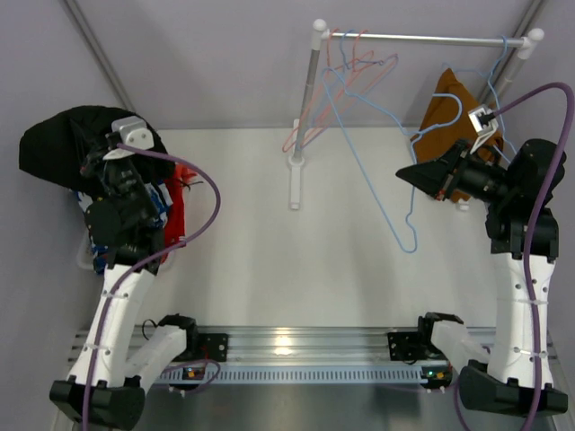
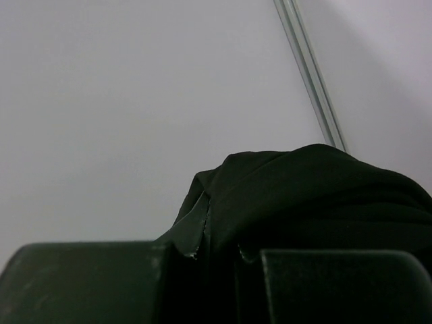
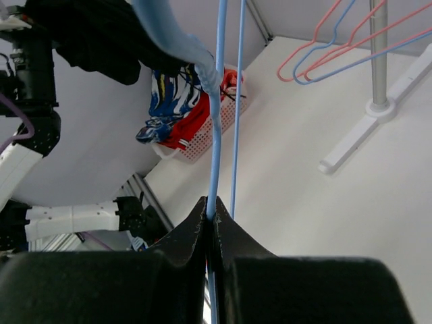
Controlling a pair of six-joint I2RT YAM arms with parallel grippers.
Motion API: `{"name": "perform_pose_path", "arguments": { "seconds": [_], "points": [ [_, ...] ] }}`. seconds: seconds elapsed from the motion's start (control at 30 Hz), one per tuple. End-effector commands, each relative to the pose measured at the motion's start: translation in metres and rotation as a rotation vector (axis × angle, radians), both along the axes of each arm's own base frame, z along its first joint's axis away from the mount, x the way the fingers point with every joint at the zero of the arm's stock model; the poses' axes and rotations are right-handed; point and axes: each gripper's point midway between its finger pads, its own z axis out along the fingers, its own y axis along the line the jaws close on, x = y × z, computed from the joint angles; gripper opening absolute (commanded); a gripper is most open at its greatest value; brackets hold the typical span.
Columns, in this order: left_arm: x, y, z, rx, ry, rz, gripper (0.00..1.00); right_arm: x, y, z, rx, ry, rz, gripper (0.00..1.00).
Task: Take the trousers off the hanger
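Counter (image 1: 269, 269) carries a white rack (image 1: 422, 39) on its far side, ahead of both tools. Black trousers (image 2: 317, 196) bulge in a big bundle just beyond the left tool (image 2: 216, 253), which is clamped on their cloth and holds them high. The basket (image 3: 219, 121) of red and blue-and-white trousers (image 3: 169, 108) lies below that tool, so dropping them in looks like a short, unobstructed descent. Brown trousers (image 1: 446, 108) hang on the rail just behind the right tool (image 3: 212, 223), and the right arm is far the nearer. That tool is pinched together on the wire of a blue hanger (image 3: 215, 135), whose long axis runs away from its tips; releasing the black trousers probably comes first. Empty pink and blue hangers (image 1: 346, 58) crowd the rail's other end, well to that tool's left.
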Motion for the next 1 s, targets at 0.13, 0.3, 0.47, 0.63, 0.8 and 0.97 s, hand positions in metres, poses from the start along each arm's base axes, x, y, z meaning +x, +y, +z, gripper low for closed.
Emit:
{"name": "perform_pose_path", "arguments": {
  "seconds": [0.13,0.3,0.47,0.63,0.8,0.97],
  "points": [
    [0.032,0.072,0.027,-0.029,-0.128,0.091,0.00,0.003,-0.004,0.012,-0.005,-0.039,-0.026,0.00],
    [0.054,0.111,-0.010,-0.089,-0.015,0.022,0.00,0.006,-0.005,0.015,-0.003,-0.036,-0.031,0.00],
    [0.084,0.092,-0.101,-0.104,0.291,-0.132,0.00,0.012,-0.006,0.013,0.003,-0.021,-0.038,0.00],
    [0.096,0.094,-0.193,-0.251,0.569,-0.184,0.00,0.013,-0.006,0.016,0.003,-0.023,-0.042,0.00],
    [0.082,0.066,-0.292,-0.398,0.936,-0.300,0.00,0.010,-0.007,0.017,-0.010,-0.023,-0.050,0.00],
    [0.050,0.039,-0.356,-0.564,1.189,-0.382,0.03,0.011,-0.009,0.016,-0.015,-0.021,-0.061,0.00]
  ]
}}
